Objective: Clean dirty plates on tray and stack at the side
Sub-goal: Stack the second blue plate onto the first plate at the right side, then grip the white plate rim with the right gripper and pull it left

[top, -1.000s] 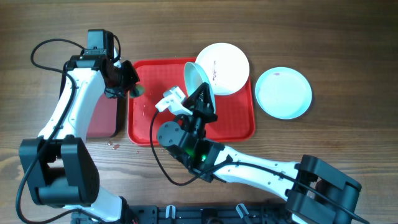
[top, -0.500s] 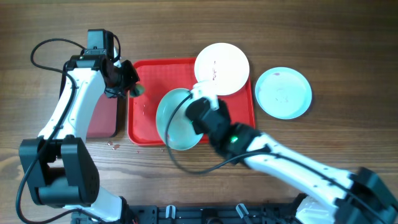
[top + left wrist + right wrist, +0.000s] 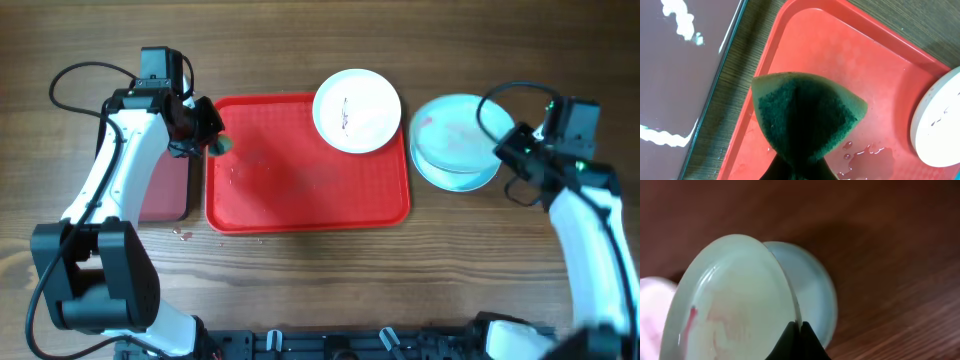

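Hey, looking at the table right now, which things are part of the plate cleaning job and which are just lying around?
Part of the job:
red tray
white plate on its far corner
held mint plate, gripped by the right gripper
second mint plate, on the table beside the tray
sponge, gripped by the left gripper

Just lying about:
maroon tray, left of the red one

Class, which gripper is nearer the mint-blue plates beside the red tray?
Right. The right gripper pinches the rim of the upper mint-blue plate; the left gripper, holding a green sponge, is at the opposite, left edge of the red tray.
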